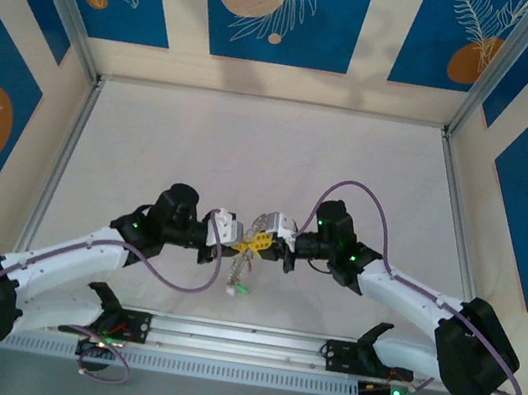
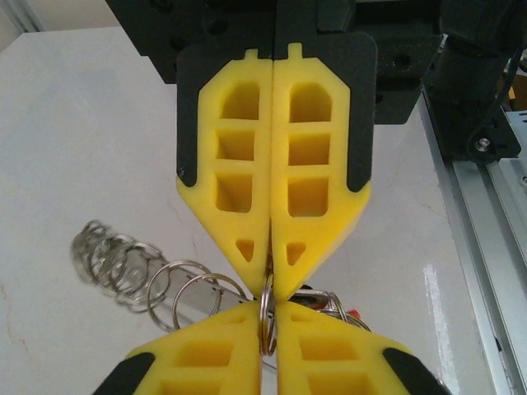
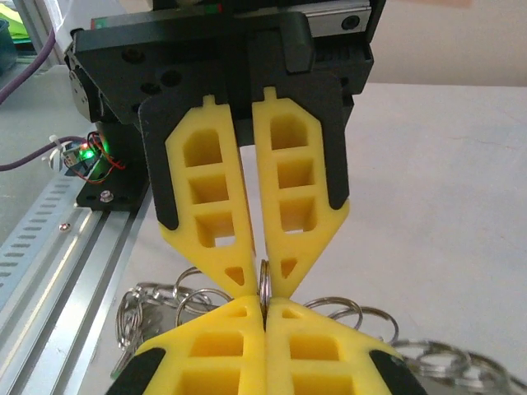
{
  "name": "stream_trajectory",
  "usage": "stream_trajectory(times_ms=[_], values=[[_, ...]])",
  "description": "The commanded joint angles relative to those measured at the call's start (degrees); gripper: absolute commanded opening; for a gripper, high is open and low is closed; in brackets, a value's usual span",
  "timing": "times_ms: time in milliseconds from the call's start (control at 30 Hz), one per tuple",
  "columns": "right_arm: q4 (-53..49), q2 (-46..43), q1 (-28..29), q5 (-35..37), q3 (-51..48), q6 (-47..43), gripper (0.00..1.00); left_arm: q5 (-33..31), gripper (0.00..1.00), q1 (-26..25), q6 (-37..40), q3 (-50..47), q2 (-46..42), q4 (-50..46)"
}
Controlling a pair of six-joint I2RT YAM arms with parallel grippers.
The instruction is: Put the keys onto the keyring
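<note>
Left gripper (image 2: pixel 270 281) and right gripper (image 3: pixel 263 286), both closed, meet tip to tip and pinch the keyring (image 2: pixel 265 322) edge-on. My left wrist view adds small rings (image 2: pixel 132 265) trailing toward eight o'clock. Overhead I see keys (image 1: pixel 238 280) dangling at six o'clock.

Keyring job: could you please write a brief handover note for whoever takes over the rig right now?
Left gripper: shut on the keyring, which it pinches edge-on.
Right gripper: shut on the same ring from the opposite side, tips facing the left's.
Keys: clustered just on the near side of the meeting fingertips in the top view, with a chain of small rings trailing beside them.
Done: the ring is held between both arms.
Left: how many keys are threaded cannot be told. Check, then thread the rest.
</note>
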Motion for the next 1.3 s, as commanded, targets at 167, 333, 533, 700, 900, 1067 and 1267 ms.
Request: stream_trajectory(times_ms=[167, 333, 533, 700, 900, 1067, 1267], values=[[0.2, -0.3, 0.9, 1.1, 1.8, -2.2, 0.07, 1.6, 0.0, 0.1, 1.1, 2.0, -0.6, -0.4], [1.9, -4.0, -0.8, 0.9, -1.5, -1.2, 0.2, 2.1, 0.0, 0.1, 1.1, 2.1, -2.1, -1.0], [0.2, -5.3, -1.7, 0.2, -2.4, -1.2, 0.21, 2.5, 0.0, 0.1, 1.8, 1.9, -2.7, -1.4], [-1.5, -4.5, -1.8, -0.5, -1.8, -1.8, 0.19, 3.0, 0.0, 0.1, 1.6, 1.3, -3.3, -0.1], [-1.5, -2.8, -1.8, -2.9, -1.3, -1.1, 0.19, 2.7, 0.0, 0.1, 1.1, 0.7, -4.4, 0.8], [-1.9, -1.4, -1.6, -4.1, -0.7, -0.9, 0.19, 3.0, 0.0, 0.1, 0.7, 0.4, -4.5, 1.5], [-1.9, -0.1, -1.6, -4.9, 0.4, -0.2, 0.0, 4.5, 0.0, 0.1, 0.6, 0.5, -4.2, 2.5]])
